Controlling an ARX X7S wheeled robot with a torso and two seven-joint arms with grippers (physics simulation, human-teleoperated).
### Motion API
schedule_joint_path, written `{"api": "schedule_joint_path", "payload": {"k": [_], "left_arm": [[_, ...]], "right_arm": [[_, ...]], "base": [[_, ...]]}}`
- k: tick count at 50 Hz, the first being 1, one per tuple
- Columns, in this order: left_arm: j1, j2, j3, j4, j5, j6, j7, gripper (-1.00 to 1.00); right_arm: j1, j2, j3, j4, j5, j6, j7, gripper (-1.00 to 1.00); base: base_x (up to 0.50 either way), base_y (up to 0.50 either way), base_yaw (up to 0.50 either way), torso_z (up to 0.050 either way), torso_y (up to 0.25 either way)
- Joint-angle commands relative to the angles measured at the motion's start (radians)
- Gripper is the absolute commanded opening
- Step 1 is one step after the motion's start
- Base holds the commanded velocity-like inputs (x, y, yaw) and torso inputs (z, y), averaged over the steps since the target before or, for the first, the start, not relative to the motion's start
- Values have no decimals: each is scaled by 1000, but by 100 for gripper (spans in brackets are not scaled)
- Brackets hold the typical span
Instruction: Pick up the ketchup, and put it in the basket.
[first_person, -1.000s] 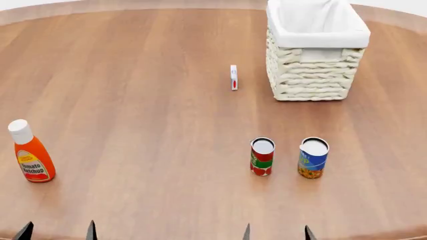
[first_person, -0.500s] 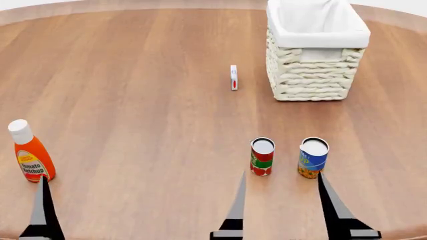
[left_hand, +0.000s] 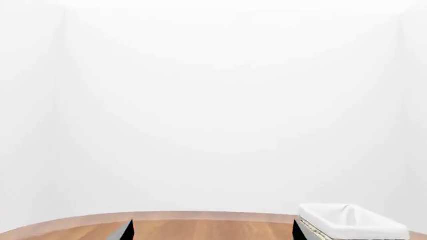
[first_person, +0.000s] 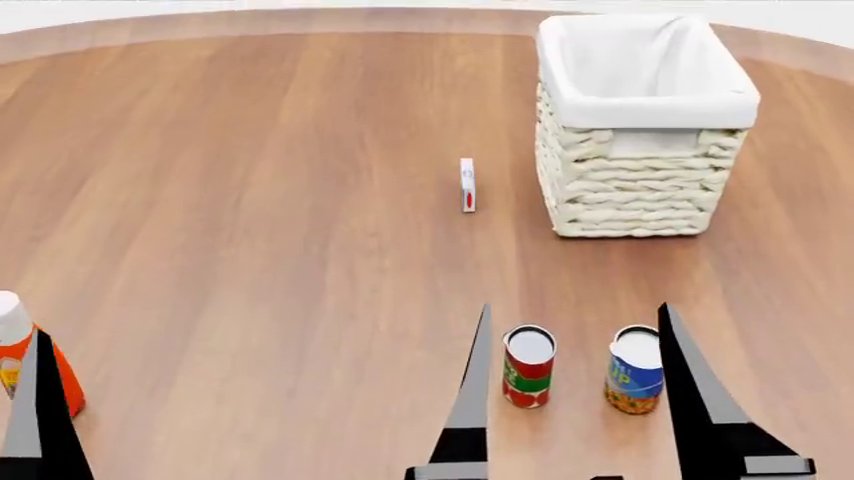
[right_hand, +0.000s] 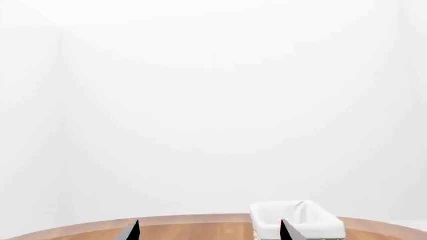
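Head view shows one ketchup bottle (first_person: 16, 352) upright at the table's (first_person: 267, 200) near left edge, partly behind a finger (first_person: 40, 420) of the left gripper (first_person: 40, 440), whose spread I cannot tell; one basket (first_person: 647, 130) stands far right; two cans (first_person: 529, 366) (first_person: 635, 368) sit between the right gripper's (first_person: 571, 400) wide-spread fingers; one small carton (first_person: 467, 185) stands beside the basket.

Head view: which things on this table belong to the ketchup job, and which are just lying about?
Part of the job:
- ketchup, at the table's near left edge
- basket, far right

Lying about:
- red-and-green can
- blue can
- small white carton, left of the basket
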Motion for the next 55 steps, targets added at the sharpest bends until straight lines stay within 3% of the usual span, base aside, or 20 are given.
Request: {"api": "schedule_joint_path", "payload": {"k": [1,55], "left_arm": [[-20,5,9,-50,45,35,14,100],[-25,-37,50,-55,-5,27,-34,100]], "right_arm": [[12,-7,17,43,-8,-37,-10,100],[15,40,-4,74,62,-55,51,100]], "base": [[500,0,0,0,0],[500,0,0,0,1]]}}
